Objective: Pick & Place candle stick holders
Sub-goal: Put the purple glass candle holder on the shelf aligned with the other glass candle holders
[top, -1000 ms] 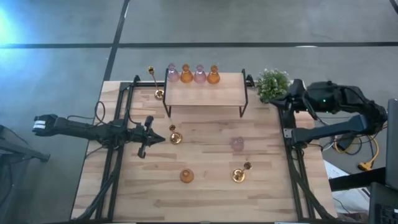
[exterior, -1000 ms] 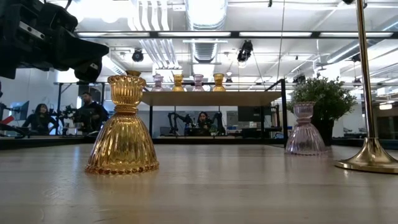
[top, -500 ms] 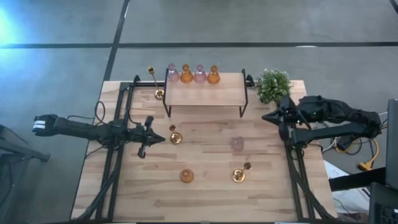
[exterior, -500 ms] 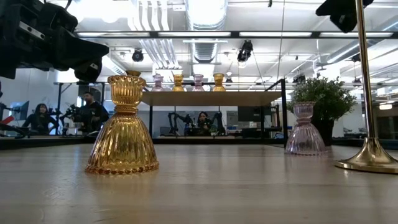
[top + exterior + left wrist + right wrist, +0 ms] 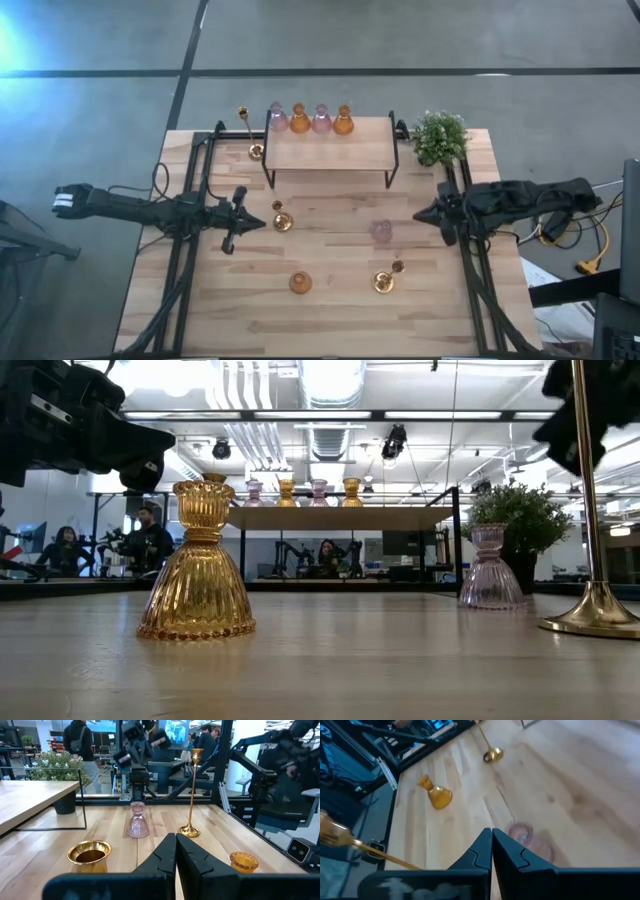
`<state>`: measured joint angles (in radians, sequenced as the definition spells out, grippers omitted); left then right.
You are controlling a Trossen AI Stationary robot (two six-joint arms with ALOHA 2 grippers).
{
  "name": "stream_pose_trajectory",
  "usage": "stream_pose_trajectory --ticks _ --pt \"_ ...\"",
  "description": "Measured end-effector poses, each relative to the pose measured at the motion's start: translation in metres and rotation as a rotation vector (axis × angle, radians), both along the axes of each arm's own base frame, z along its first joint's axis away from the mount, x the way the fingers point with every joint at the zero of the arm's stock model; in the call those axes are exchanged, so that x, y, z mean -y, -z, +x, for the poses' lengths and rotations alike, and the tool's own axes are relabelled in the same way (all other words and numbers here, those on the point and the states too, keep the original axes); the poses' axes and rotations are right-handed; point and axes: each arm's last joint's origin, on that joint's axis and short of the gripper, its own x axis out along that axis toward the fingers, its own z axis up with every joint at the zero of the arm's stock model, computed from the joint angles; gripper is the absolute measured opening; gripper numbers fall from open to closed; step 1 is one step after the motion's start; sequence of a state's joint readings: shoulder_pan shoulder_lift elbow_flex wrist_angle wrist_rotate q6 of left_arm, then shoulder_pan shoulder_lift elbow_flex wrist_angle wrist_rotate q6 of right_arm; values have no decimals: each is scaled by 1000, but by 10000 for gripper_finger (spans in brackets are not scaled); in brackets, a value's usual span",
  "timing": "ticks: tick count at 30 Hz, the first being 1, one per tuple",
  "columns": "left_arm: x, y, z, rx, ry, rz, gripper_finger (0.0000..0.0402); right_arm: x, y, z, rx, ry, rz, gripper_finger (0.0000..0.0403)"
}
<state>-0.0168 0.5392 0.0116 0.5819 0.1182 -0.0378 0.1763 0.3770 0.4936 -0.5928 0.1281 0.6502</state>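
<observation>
- High view looked straight down on the whole table (image 5: 330, 310).
- Low view sat at tabletop level, close to the amber holder (image 5: 197, 565).
- Both wrist views shared the pink holder (image 5: 137, 820).

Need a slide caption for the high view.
Right gripper nears pink holder; left gripper waits beside a gold candlestick.

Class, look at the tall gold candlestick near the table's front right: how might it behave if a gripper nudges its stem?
The gold candlestick would likely tip: thin tall stem, small round base. Its shiny metal probably makes it slippery to pinch. It looks rigid, not floppy.
</observation>
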Motion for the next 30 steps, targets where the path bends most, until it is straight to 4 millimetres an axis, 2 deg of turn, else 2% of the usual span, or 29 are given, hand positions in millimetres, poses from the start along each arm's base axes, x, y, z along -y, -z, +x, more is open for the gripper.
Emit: stream_pose_trajectory --ticks 7,18,23,30 --pt "0 0 0 0 0 0 14 -10 39 -3 52 24 111 8" --pt "0 0 0 0 0 0 14 -27 94 -1 81 98 37 8" --pt "0 0 0 0 0 0 14 -31 97 -1 65 85 -93 8" --pt "0 0 0 0 0 0 14 -35 109 2 -36 58 -187 8"
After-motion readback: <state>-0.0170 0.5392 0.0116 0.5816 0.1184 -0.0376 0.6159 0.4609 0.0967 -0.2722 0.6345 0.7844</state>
